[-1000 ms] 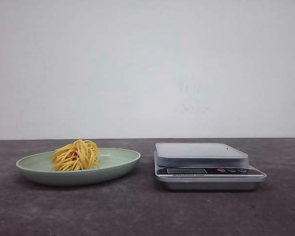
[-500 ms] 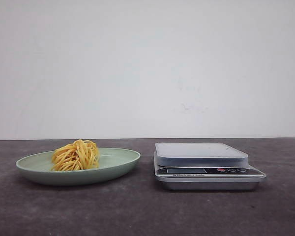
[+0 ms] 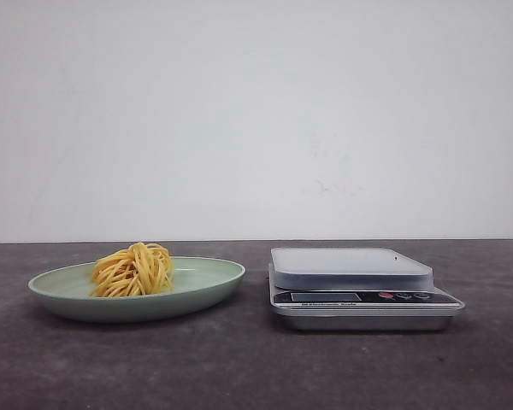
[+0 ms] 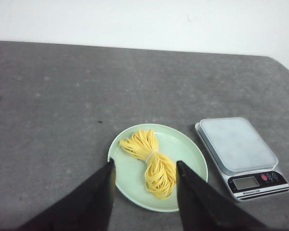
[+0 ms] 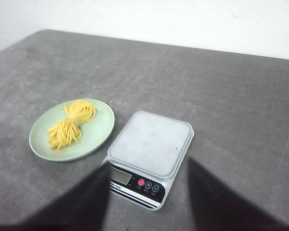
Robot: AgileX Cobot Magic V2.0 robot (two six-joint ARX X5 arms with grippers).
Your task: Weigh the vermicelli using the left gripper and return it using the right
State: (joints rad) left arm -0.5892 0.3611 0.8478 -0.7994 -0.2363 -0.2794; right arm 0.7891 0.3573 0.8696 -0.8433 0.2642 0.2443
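Note:
The vermicelli (image 3: 133,269) is a yellow nest lying on a pale green plate (image 3: 201,286) at the table's left. It also shows in the left wrist view (image 4: 150,161) and the right wrist view (image 5: 70,123). A silver kitchen scale (image 3: 355,286) stands to the plate's right, its platform bare. My left gripper (image 4: 144,166) is open and empty, high above the plate with the vermicelli between its fingers in view. My right gripper (image 5: 147,163) is open and empty, high above the scale (image 5: 151,154). Neither gripper shows in the front view.
The dark grey table (image 3: 239,367) ends at a white wall behind. The scale also shows in the left wrist view (image 4: 241,154), right of the plate (image 4: 188,154). The plate also shows in the right wrist view (image 5: 98,127).

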